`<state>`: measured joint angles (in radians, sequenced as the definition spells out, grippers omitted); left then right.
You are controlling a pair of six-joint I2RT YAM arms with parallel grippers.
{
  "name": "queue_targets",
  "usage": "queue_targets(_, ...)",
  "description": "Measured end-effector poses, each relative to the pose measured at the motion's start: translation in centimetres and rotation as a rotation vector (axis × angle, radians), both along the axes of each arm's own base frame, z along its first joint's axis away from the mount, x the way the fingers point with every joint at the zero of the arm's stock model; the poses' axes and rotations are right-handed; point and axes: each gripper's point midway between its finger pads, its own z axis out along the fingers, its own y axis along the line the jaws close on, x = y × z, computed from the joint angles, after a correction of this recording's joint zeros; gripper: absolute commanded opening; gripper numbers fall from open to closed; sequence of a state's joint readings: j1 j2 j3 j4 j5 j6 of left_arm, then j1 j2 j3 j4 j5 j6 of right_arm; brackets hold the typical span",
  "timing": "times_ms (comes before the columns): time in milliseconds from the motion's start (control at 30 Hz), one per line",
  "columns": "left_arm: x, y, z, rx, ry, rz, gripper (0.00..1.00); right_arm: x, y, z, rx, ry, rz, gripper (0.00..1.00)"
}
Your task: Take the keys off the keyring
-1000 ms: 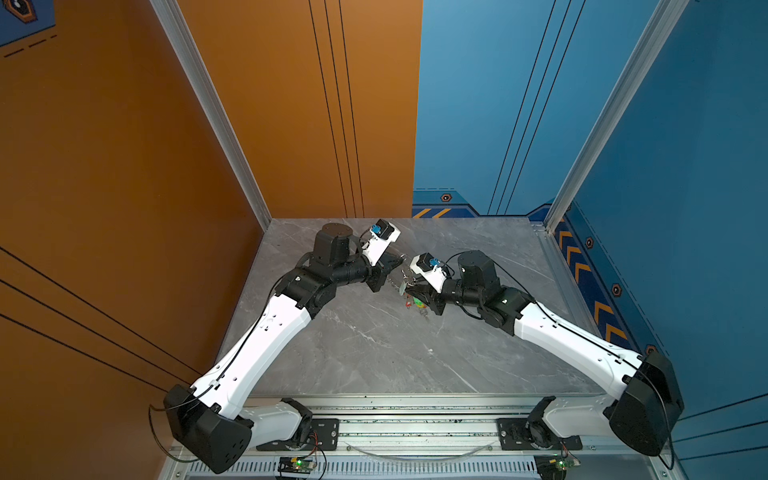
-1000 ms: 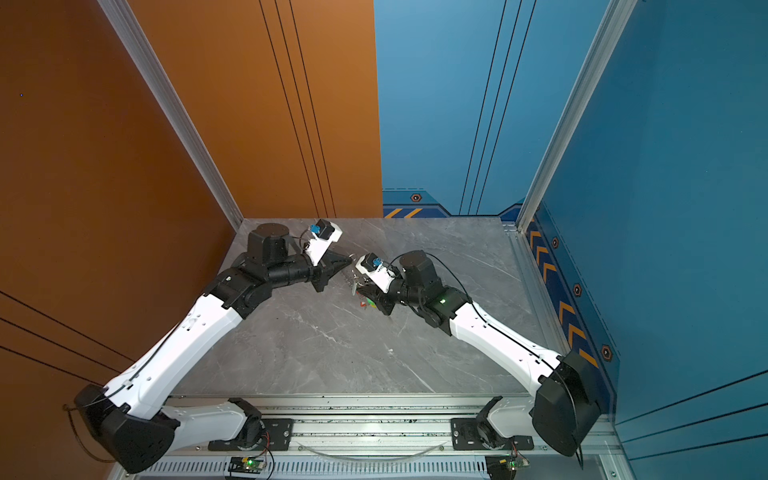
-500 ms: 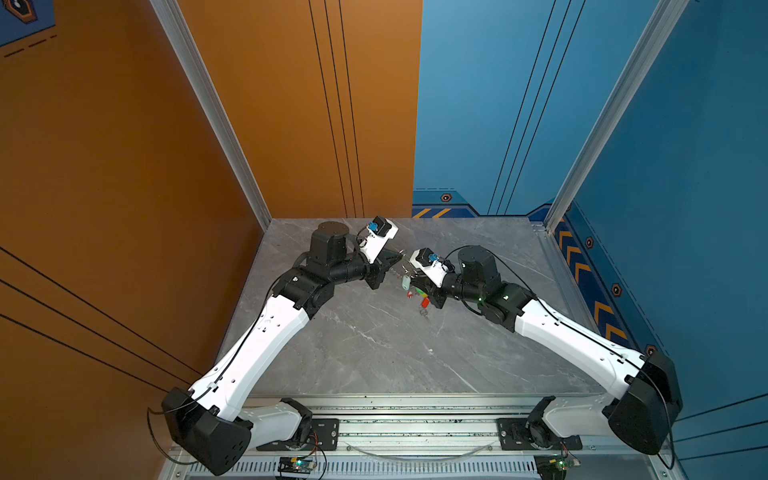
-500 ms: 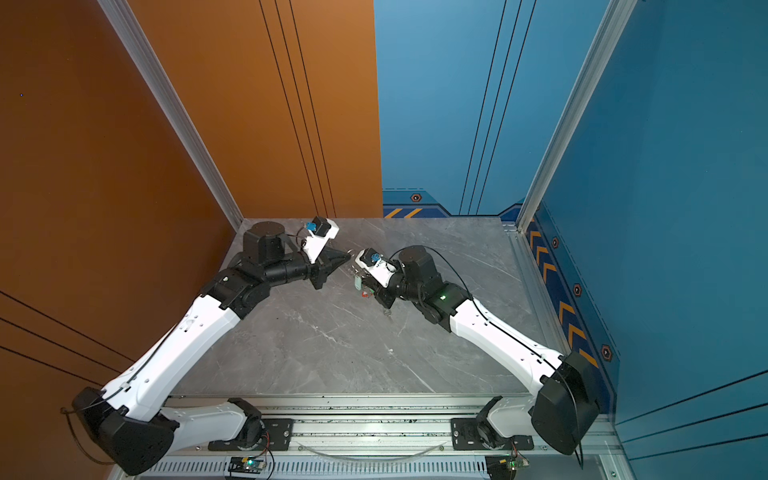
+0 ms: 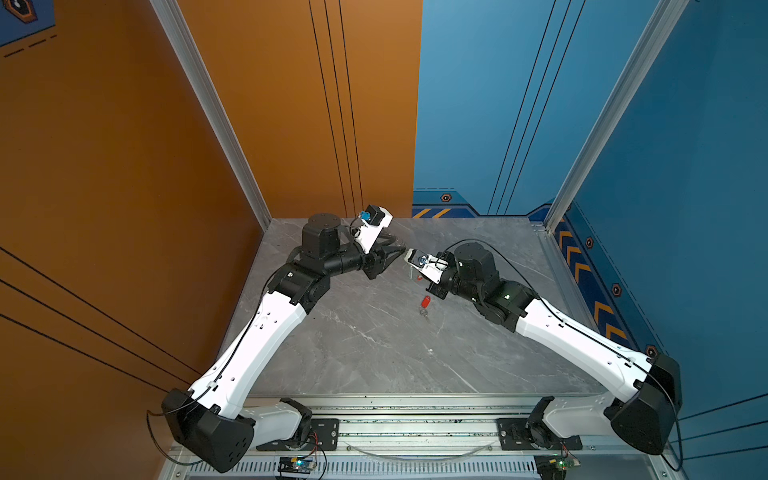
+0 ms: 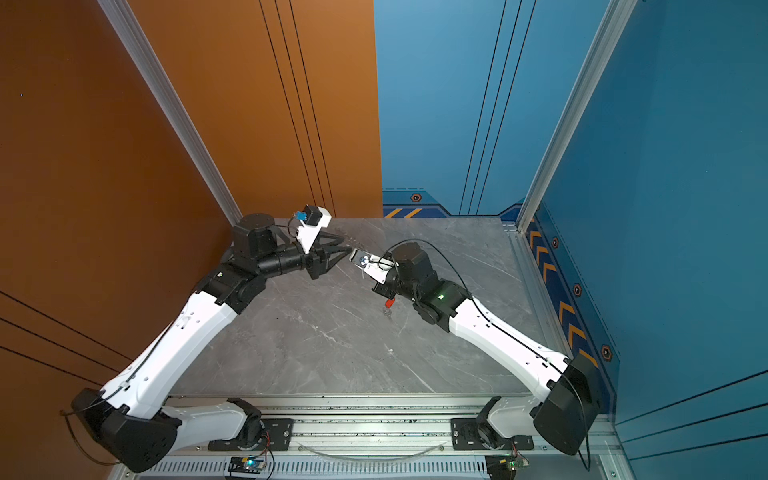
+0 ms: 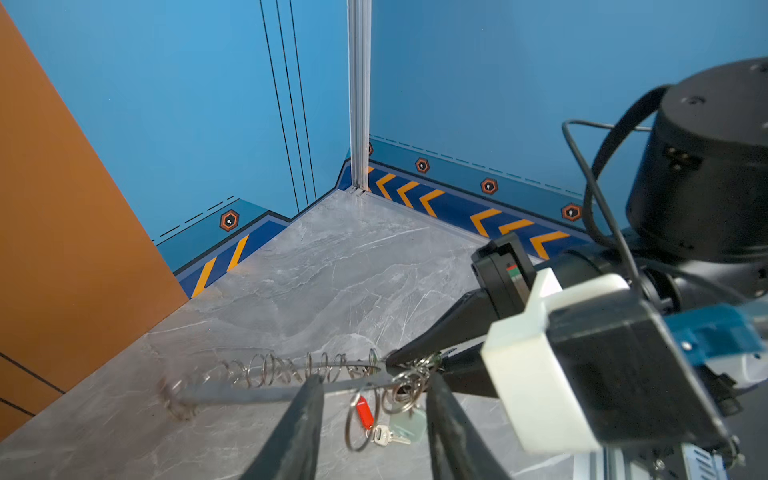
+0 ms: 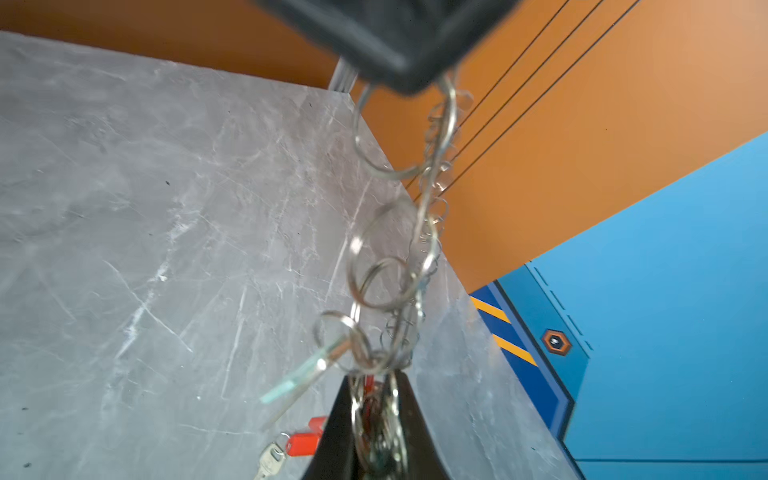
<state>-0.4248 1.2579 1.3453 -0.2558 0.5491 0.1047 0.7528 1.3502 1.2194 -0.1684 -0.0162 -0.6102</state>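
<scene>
The keyring [image 7: 249, 392] is a large open metal hoop seen nearly edge-on, lined with wire split rings, held above the table. My right gripper [image 8: 376, 384] is shut on a bunch of those rings on the hoop, and a bit of red shows between its jaws. A pale mint tag [image 8: 297, 384] hangs beside it, blurred. My left gripper [image 7: 376, 388] is open, its fingers either side of the same end of the hoop. One of the keys, with a red tag [image 5: 424, 302], lies loose on the table below the right gripper. It also shows as the red tag [image 8: 303, 444].
The grey marble table [image 5: 374, 353] is walled by an orange panel [image 5: 124, 187] on the left and back and blue panels [image 5: 685, 208] on the right. A metal rail [image 5: 415, 428] with both arm bases runs along the front edge.
My left gripper has gone from shut to open and its wrist has lifted a little. The red-tagged key, a second ago up among the tags at the grippers, now lies on the table.
</scene>
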Motion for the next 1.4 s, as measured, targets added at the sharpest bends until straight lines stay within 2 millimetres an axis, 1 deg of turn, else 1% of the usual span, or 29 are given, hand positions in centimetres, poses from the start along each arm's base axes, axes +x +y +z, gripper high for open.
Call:
queue_targets(100, -0.3, 0.5, 0.0, -0.018, -0.002, 0.013, 0.57, 0.1, -0.2, 0.9, -0.042, -0.042, -0.001, 0.0)
queue_targets(233, -1.5, 1.3, -0.4, -0.053, -0.021, 0.038, 0.65, 0.0, -0.3, 1.5, -0.085, -0.073, 0.007, 0.0)
queue_targets(300, -2.2, 1.9, -1.1, -0.065, -0.018, 0.06, 0.68, 0.0, -0.4, 1.7, -0.093, -0.08, 0.006, 0.0)
queue_targets(367, -2.7, 2.5, -2.2, -0.065, -0.004, 0.085, 0.71, 0.1, -0.4, 2.5, -0.092, -0.101, -0.003, 0.0)
queue_targets(500, -3.2, 3.5, -3.5, -0.066, 0.009, 0.129, 0.74, 0.3, -0.5, 3.9, -0.082, -0.131, -0.018, 0.0)
queue_targets(600, -3.9, 4.0, -4.7, -0.067, 0.022, 0.149, 0.74, 0.3, -0.4, 4.2, -0.081, -0.137, -0.023, 0.0)
queue_targets(667, -4.2, 3.7, -5.1, -0.07, 0.024, 0.152, 0.73, 0.2, -0.2, 4.2, -0.084, -0.135, -0.02, 0.0)
queue_targets(767, -4.7, 2.2, -5.4, -0.07, 0.002, 0.142, 0.73, 0.2, 0.2, 4.1, -0.09, -0.135, -0.02, 0.0)
queue_targets(867, -4.9, 1.0, -5.8, -0.094, -0.023, 0.129, 0.69, 0.0, 0.4, 4.0, -0.091, -0.132, -0.021, 0.0)
queue_targets(1033, -3.1, 0.2, -6.6, -0.118, -0.002, 0.147, 0.62, -0.3, 0.7, 4.0, -0.08, -0.124, -0.017, 0.0)
queue_targets(1100, -2.4, 0.2, -6.5, -0.14, -0.001, 0.152, 0.6, -0.3, 0.7, 4.0, -0.076, -0.121, -0.016, 0.0)
queue_targets(1167, -1.6, 0.5, -5.9, -0.178, -0.002, 0.156, 0.6, -0.4, 0.8, 4.0, -0.071, -0.118, -0.017, 0.0)
queue_targets(1200, -1.3, 0.6, -5.7, -0.194, -0.003, 0.153, 0.59, -0.4, 0.8, 4.0, -0.07, -0.116, -0.018, 0.0)
queue_targets(1300, -0.8, 0.7, -5.2, -0.231, -0.003, 0.13, 0.5, -0.4, 0.8, 4.0, -0.063, -0.111, -0.018, 0.0)
queue_targets(1400, -0.9, -0.1, -5.5, -0.246, 0.02, 0.083, 0.48, -0.4, 0.8, 4.0, -0.056, -0.105, -0.019, 0.0)
